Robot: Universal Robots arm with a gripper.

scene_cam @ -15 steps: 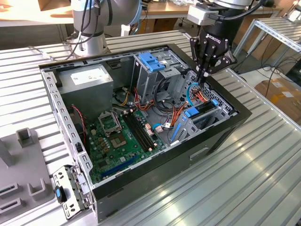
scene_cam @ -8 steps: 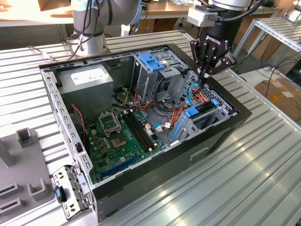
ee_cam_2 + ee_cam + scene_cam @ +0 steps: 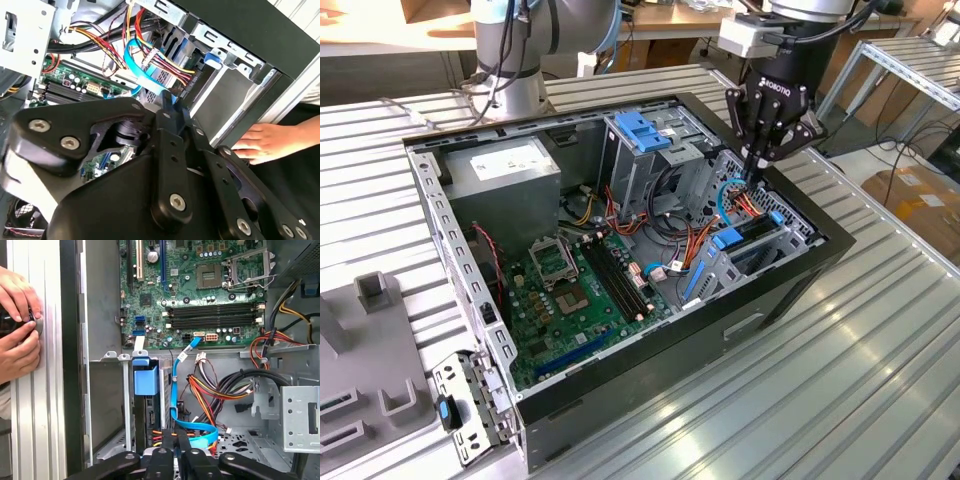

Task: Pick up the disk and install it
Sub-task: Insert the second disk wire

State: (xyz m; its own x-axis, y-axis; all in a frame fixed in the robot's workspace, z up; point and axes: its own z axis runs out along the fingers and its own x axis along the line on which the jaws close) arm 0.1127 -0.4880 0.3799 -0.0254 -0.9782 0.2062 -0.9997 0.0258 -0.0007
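My gripper (image 3: 761, 160), black and angular, hangs inside the open black computer case (image 3: 800, 270) on the ribbed aluminium table (image 3: 840, 380), above the drive bay at the exterior view's right. Its fingers (image 3: 170, 450) stand narrow, nearly together, in the first wrist view, with a flat blue data cable (image 3: 175, 390) looping just beside them; whether they pinch anything I cannot tell. The disk (image 3: 150, 415) sits on edge in the grey sheet-metal bay, its blue plastic bracket (image 3: 145, 380) topping it (a smooth, boxy tab). In the exterior view that bracket (image 3: 738, 238) shows as a blue strip among stamped steel walls. Bundled red, yellow and orange power wires (image 3: 210, 390) fan out next to the bay. The green motherboard (image 3: 580, 290), studded with slots and an empty square socket, covers the case floor; a grey power supply box (image 3: 505, 170) sits in the far corner, beside a blue-topped drive cage (image 3: 645, 135). A person's hands (image 3: 17, 325) rest on the table outside the case wall.
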